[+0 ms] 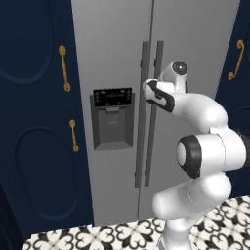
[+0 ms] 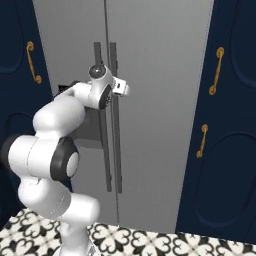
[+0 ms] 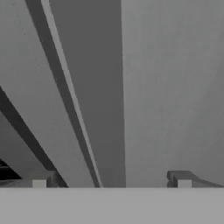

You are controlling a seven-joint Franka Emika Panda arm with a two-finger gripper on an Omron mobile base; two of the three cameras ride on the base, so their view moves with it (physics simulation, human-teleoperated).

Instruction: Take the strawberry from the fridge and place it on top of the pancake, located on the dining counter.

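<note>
A: Fingertips (image 3: 183,180) low in the hand view, spread wide, nothing between them. End effector (image 3: 111,181) empty, jaws fully apart.

B: What sits ahead of it?

A: Right door handle (image 3: 94,92), a long bar crossing the hand view on a slant. Room-wise it stands vertical on the fridge (image 1: 195,44). Doors shut. Strawberry presumably inside, hidden.

B: Which way from the end effector to the bar?

A: Straight ahead and close. From the right base view the end effector (image 2: 121,88) sits just in front of the right door handle (image 2: 114,120), high on the bar; contact I cannot tell. Left door handle (image 1: 141,114) just beside it.

B: Jaw line versus bar axis?

A: Judgement: the bar looks centred between the fingertips, so the jaws should straddle it across its long axis. Then forward, close, pull.

B: Pancake, bench?

A: Somewhere behind.
</note>
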